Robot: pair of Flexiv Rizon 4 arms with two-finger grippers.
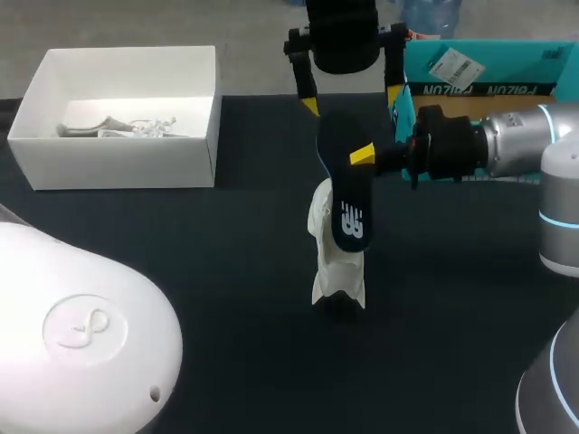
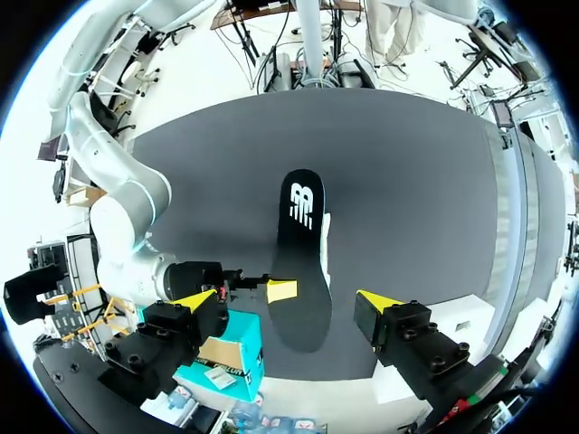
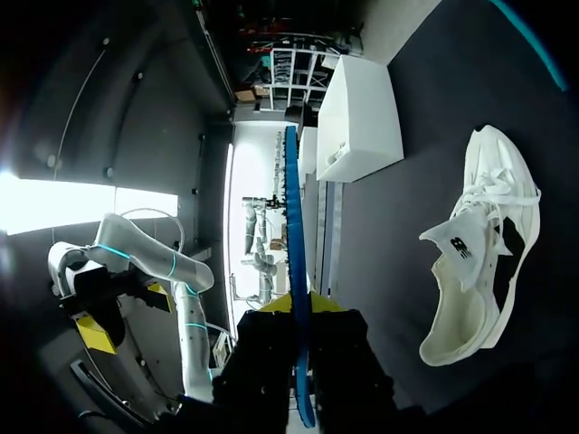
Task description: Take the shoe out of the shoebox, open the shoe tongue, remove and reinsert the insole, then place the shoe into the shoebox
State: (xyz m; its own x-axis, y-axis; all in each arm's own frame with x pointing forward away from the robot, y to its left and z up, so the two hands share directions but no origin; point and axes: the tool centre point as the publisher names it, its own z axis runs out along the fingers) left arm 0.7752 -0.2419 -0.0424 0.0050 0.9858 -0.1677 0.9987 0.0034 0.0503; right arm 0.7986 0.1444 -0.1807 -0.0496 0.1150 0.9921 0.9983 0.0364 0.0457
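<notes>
A dark blue insole (image 1: 348, 194) is held flat above the white shoe (image 1: 336, 264), which lies mid-table with its tongue pulled open. My right gripper (image 1: 360, 156) is shut on the insole's side edge. In the right wrist view the insole (image 3: 294, 262) runs edge-on between my right gripper's fingertips (image 3: 299, 305), with the shoe (image 3: 479, 253) off to one side. My left gripper (image 1: 351, 99) hovers just behind the insole, open and empty. In the left wrist view its tips (image 2: 288, 299) straddle the insole (image 2: 303, 262) without touching it. The white shoebox (image 1: 194, 149) stands at the back left.
Small grey and white pieces lie inside the shoebox. A teal box (image 1: 488, 68) stands at the back right, behind my right arm. My left arm's large white housing (image 1: 81, 325) fills the near left corner.
</notes>
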